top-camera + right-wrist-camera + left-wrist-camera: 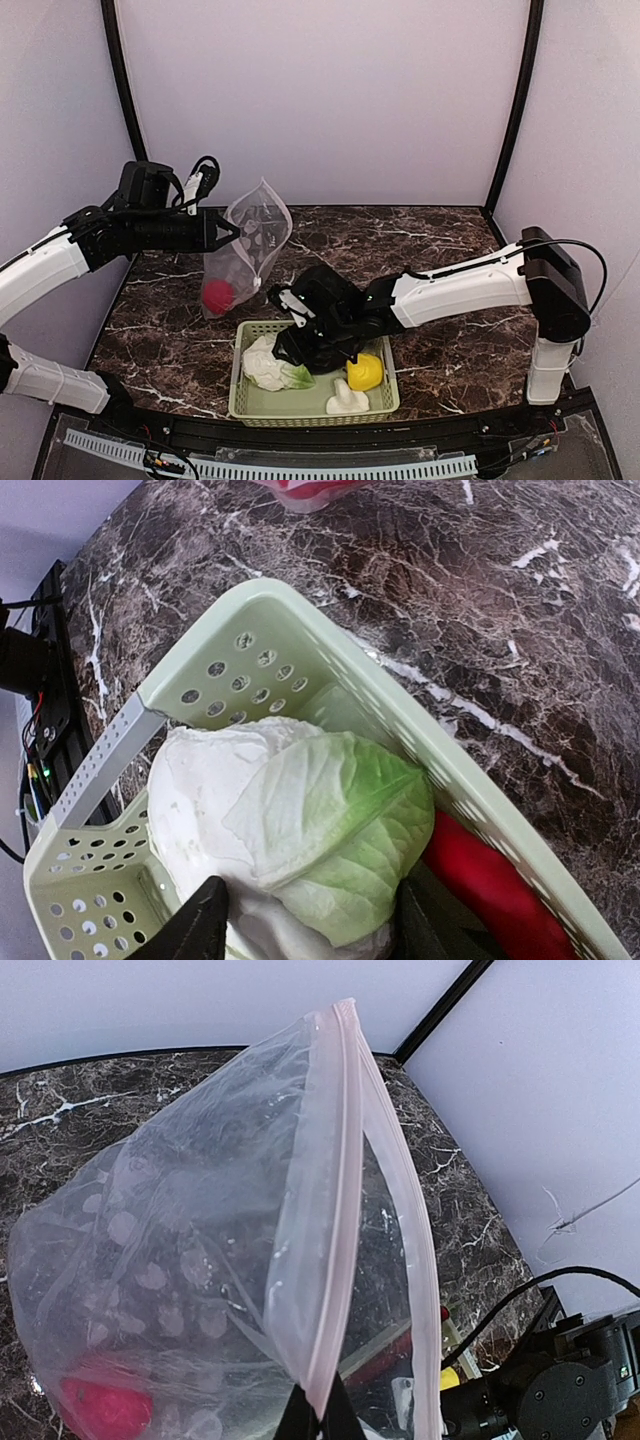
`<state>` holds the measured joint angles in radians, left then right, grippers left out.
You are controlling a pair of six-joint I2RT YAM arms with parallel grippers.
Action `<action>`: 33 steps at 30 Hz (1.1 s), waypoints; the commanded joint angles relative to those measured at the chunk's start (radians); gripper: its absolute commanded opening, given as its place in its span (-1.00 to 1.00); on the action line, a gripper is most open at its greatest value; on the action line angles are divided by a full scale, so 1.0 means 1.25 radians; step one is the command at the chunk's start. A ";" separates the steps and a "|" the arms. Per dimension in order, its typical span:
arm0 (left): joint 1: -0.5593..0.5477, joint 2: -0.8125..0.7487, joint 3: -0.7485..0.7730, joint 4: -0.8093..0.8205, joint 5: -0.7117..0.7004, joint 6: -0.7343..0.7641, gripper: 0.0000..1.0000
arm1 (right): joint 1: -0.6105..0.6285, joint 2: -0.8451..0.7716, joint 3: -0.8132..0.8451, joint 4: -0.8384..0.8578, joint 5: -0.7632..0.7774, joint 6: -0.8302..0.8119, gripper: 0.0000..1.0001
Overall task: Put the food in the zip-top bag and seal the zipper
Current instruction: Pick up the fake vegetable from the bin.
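Note:
My left gripper (228,232) is shut on the mouth edge of the clear zip-top bag (252,240) and holds it hanging above the table. In the left wrist view its fingertips (320,1422) pinch the pinkish zipper strip (338,1190); the mouth gapes open and a red food (105,1408) lies at the bottom, also seen from above (218,295). My right gripper (297,348) is down in the basket, open, its fingers (195,930) on either side of the white cauliflower with green leaf (300,820). A red chili (490,880) lies beside it. The slider and eggplant are hidden.
The pale green perforated basket (238,400) stands at the near middle edge, holding the cauliflower (268,365), a yellow pepper (366,372) and a white mushroom (347,402). Its rim (300,610) is close past my right fingers. Dark marble table (430,240) lies behind.

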<state>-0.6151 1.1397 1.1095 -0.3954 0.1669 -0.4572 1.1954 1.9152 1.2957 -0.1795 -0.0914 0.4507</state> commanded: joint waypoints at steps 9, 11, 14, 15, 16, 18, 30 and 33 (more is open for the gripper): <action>0.004 -0.026 -0.013 -0.011 -0.001 -0.003 -0.99 | -0.005 -0.032 0.014 0.024 -0.028 0.003 -0.73; 0.004 -0.028 -0.013 -0.012 -0.002 -0.002 -0.99 | -0.005 -0.048 0.010 0.031 -0.032 0.008 -0.86; 0.004 -0.028 -0.014 -0.013 -0.003 -0.002 -0.99 | -0.006 -0.073 0.001 0.043 -0.041 0.016 -1.00; 0.004 -0.028 -0.013 -0.013 -0.003 -0.002 -0.99 | -0.005 -0.082 -0.003 0.046 -0.046 0.017 -1.00; 0.004 -0.028 -0.013 -0.013 -0.003 -0.002 -0.99 | -0.005 -0.090 -0.004 0.049 -0.049 0.020 -1.00; 0.004 -0.029 -0.014 -0.013 -0.004 -0.002 -0.99 | -0.005 -0.105 -0.006 0.050 -0.056 0.024 -1.00; 0.004 -0.012 0.015 -0.038 -0.026 0.037 -0.99 | -0.008 -0.372 -0.075 -0.098 0.104 0.063 -1.00; 0.001 0.015 0.032 -0.010 0.014 0.029 -0.99 | -0.018 -0.435 -0.083 -0.195 0.193 0.076 -1.00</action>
<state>-0.6151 1.1301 1.1114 -0.4187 0.1410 -0.4347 1.1908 1.4528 1.2186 -0.2764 -0.0208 0.5144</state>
